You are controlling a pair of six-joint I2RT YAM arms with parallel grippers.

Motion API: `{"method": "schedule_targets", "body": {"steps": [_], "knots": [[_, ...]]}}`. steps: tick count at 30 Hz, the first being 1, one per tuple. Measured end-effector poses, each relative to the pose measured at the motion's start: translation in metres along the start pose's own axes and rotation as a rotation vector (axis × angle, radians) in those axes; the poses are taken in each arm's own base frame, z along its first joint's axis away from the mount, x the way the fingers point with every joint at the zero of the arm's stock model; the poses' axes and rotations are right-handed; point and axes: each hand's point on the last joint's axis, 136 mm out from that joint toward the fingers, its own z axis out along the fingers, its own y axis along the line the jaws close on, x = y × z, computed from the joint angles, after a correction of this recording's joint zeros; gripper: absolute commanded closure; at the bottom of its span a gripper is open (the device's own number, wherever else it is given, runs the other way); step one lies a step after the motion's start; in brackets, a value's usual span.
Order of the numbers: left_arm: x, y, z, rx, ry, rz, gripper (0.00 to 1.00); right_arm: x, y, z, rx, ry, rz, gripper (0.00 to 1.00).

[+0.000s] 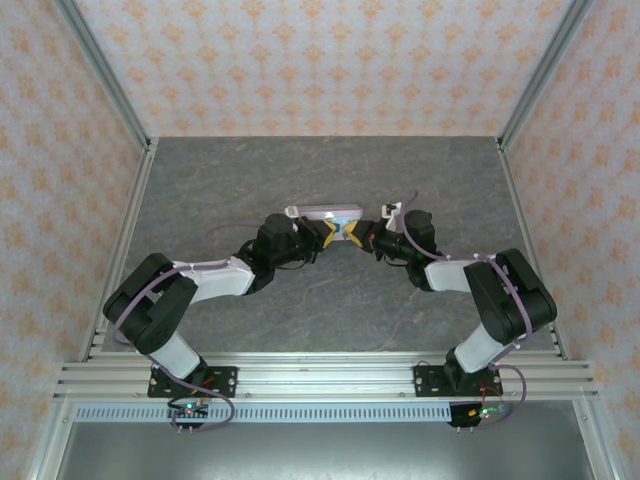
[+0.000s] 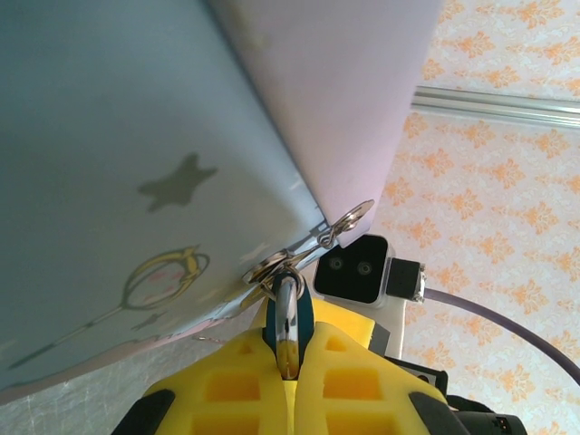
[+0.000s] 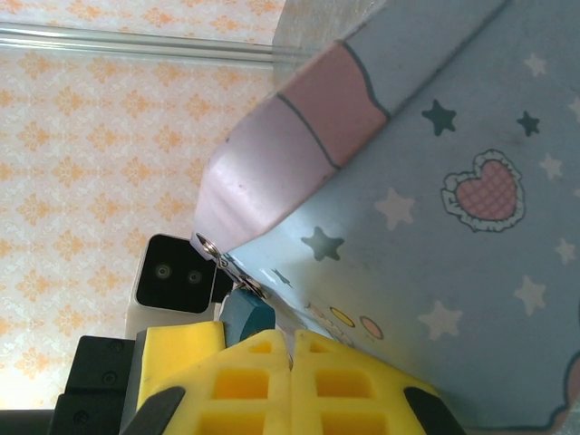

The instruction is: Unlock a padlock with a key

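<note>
The left gripper (image 2: 288,355) is closed, its yellow pads pinching the small dark teal padlock (image 2: 304,314), whose shiny shackle runs up through the metal hasp (image 2: 319,234) at the edge of a pale blue-and-pink tin (image 2: 136,136). The right gripper (image 3: 290,352) is closed too, pads pressed together just right of the padlock (image 3: 246,317); whether anything sits between them cannot be told. From above, both grippers meet nose to nose at the near side of the tin (image 1: 330,213), which sits about mid-bench (image 1: 300,170) on the grey surface, patterned walls all around.
</note>
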Motion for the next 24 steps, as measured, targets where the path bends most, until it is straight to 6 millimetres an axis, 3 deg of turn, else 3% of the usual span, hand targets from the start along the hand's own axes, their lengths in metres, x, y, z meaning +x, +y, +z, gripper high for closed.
{"method": "schedule_targets", "body": {"steps": [14,24], "knots": [[-0.0010,-0.0011,-0.0030,-0.007,-0.010,0.016,1.00,0.0002,-0.0002,0.0039,-0.026,0.021,0.144,1.00],[-0.0021,-0.0008,-0.0033,-0.008,-0.016,0.014,1.00,-0.0005,-0.0015,0.0061,-0.020,0.031,0.156,1.00]]}}
